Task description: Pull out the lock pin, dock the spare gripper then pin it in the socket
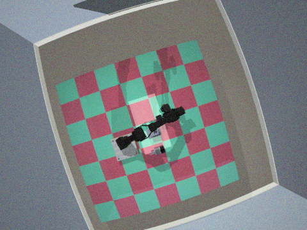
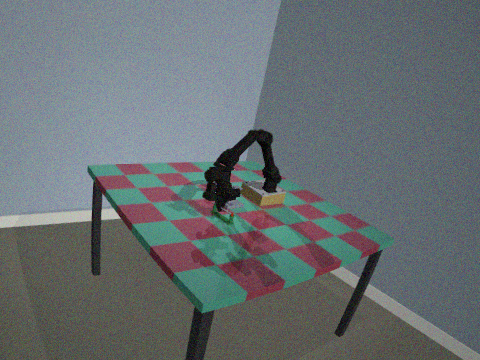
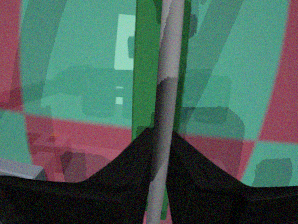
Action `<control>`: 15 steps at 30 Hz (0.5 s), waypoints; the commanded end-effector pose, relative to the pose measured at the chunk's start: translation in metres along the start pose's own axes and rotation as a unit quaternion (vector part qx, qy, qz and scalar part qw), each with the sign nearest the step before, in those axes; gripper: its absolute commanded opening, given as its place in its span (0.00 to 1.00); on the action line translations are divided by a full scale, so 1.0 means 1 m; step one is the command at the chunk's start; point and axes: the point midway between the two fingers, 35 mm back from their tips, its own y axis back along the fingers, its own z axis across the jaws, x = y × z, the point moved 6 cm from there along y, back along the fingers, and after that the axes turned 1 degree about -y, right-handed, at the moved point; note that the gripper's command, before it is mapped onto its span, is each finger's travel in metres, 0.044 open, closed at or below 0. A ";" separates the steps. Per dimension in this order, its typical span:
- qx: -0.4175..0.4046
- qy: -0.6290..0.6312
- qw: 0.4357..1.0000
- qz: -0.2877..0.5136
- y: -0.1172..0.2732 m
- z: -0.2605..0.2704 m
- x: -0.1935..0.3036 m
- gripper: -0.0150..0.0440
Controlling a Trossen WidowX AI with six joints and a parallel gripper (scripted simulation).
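My gripper (image 3: 158, 135) (image 2: 220, 207) is shut on a grey rod, the lock pin (image 3: 171, 55), which runs lengthwise through the wrist view between the fingertips. Just beyond the pin is a long green holder (image 3: 146, 65) (image 2: 220, 215) low at the table; whether the pin touches it I cannot tell. A grey plate-like part (image 1: 155, 133), which looks like the mount, lies partly under the arm. A small grey part with a black end (image 1: 158, 150), perhaps the spare gripper, lies beside it. The socket cannot be made out.
The arm's base stands on a grey-topped box (image 1: 125, 153) (image 2: 272, 199) with yellowish sides. A pale grey block edge (image 3: 20, 169) shows at the lower left of the wrist view. A small red spot (image 2: 231, 215) shows at the green holder's end. The table (image 2: 192, 255) is checkered.
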 end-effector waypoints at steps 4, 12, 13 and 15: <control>-0.003 0.001 1.000 0.000 -0.005 0.001 0.001 0.25; 0.000 0.000 1.000 0.000 0.000 0.000 0.000 0.25; 0.000 0.000 1.000 0.000 0.000 0.000 0.000 0.25; 0.000 0.000 1.000 0.000 0.000 0.000 0.000 0.34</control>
